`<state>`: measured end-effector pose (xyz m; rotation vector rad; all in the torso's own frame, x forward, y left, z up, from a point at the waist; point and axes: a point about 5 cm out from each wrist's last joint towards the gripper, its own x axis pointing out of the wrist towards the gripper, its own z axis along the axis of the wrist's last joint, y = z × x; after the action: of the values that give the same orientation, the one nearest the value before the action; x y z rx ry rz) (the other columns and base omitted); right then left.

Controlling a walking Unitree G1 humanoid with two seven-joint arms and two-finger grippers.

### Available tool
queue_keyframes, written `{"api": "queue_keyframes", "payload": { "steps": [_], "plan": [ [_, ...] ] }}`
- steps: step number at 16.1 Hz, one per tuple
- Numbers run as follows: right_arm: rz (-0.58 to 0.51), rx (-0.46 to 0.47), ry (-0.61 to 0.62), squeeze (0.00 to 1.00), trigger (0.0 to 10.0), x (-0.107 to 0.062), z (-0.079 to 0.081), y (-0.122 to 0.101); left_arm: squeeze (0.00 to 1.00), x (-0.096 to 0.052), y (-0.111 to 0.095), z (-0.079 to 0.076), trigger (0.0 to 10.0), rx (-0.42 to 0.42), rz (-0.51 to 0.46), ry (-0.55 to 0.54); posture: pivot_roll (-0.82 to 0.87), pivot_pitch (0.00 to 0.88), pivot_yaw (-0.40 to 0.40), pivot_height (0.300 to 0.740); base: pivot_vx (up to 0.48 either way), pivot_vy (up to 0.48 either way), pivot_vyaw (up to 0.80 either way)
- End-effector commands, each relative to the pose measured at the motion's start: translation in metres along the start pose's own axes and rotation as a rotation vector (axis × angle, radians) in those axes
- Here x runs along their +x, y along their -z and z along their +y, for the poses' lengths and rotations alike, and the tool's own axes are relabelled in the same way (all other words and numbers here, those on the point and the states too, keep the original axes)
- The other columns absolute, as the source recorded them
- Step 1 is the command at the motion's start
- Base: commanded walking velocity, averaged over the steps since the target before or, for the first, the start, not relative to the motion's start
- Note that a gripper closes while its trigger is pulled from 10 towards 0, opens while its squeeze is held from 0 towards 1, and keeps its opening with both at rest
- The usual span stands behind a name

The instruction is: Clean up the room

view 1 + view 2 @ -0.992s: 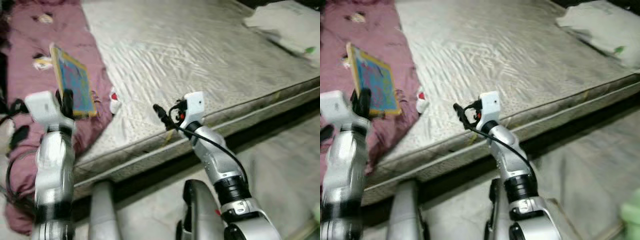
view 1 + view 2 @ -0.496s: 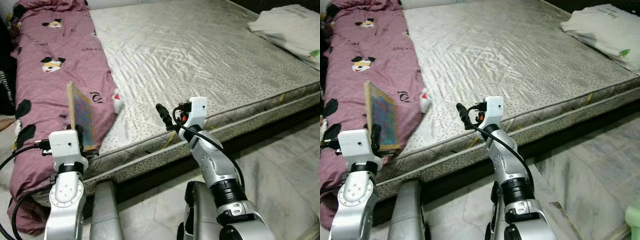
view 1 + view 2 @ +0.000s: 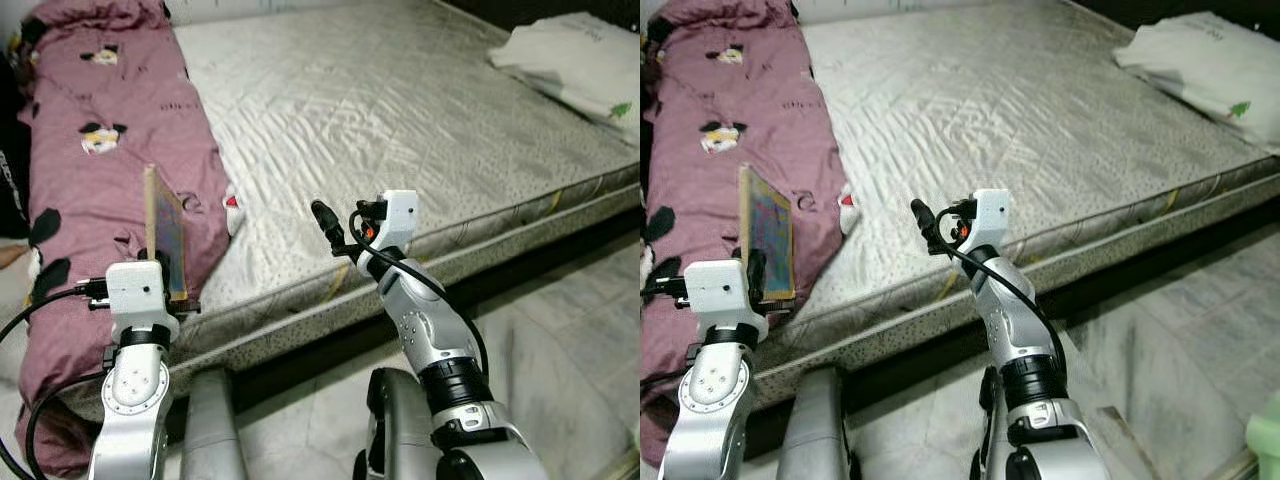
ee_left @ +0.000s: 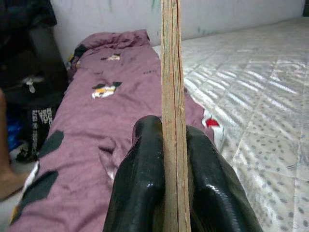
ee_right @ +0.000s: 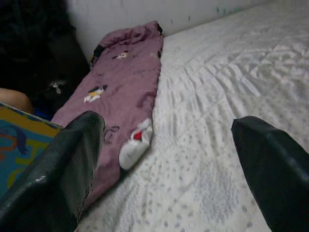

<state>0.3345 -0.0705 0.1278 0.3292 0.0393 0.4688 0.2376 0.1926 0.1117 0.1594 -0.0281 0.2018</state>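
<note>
Left claw clenched on thin book, held upright on edge over maroon quilt at bed's near-left corner. Right claw released, fingers wide, hovering above bare mattress edge. White pillow far right.

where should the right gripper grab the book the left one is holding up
Take the book's free upper edge, coming in from the mattress side. It stands upright on edge, and the left gripper already clamps its near upright edge, so the top and far edge are exposed. The right gripper is open.
</note>
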Motion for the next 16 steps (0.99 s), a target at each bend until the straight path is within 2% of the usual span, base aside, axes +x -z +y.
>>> {"api": "queue_keyframes", "payload": {
  "steps": [1,3,6,9,10,14,16],
  "plan": [
    [-0.039,-0.004,-0.010,0.00,10.0,0.005,0.001,-0.011,0.00,0.006,-0.012,0.000,10.0,-0.009,-0.059,0.005,0.04,0.000,-0.002,0.632,0.000,0.000,0.00],
    [-0.041,0.000,-0.006,0.00,10.0,0.006,0.001,-0.010,0.00,0.009,-0.014,-0.002,10.0,-0.061,-0.054,-0.004,0.05,0.000,-0.001,0.656,0.000,0.000,0.00],
    [-0.039,0.006,-0.012,0.00,10.0,0.005,0.004,-0.008,0.00,0.007,-0.020,-0.013,10.0,-0.039,-0.078,0.041,0.05,0.000,0.000,0.690,0.000,0.000,0.00],
    [-0.041,0.004,-0.007,0.00,10.0,0.006,0.003,-0.009,0.00,0.007,-0.019,-0.016,10.0,-0.099,-0.083,0.096,0.05,0.000,0.002,0.728,0.000,0.000,0.00],
    [-0.044,0.002,-0.002,0.00,10.0,0.006,0.002,-0.009,0.00,0.007,-0.018,-0.013,10.0,-0.094,-0.084,0.083,0.04,0.000,0.002,0.740,0.000,0.000,0.00],
    [-0.044,-0.014,0.015,0.00,10.0,0.005,-0.002,-0.009,0.00,0.009,-0.014,-0.011,10.0,-0.087,-0.062,0.063,0.05,0.000,-0.001,0.740,0.000,0.000,0.00],
    [-0.039,-0.019,0.026,0.00,10.0,0.003,-0.004,-0.006,0.00,0.009,-0.012,-0.016,10.0,-0.049,-0.046,0.096,0.05,0.000,-0.001,0.740,0.000,0.000,0.00]
  ]
}}
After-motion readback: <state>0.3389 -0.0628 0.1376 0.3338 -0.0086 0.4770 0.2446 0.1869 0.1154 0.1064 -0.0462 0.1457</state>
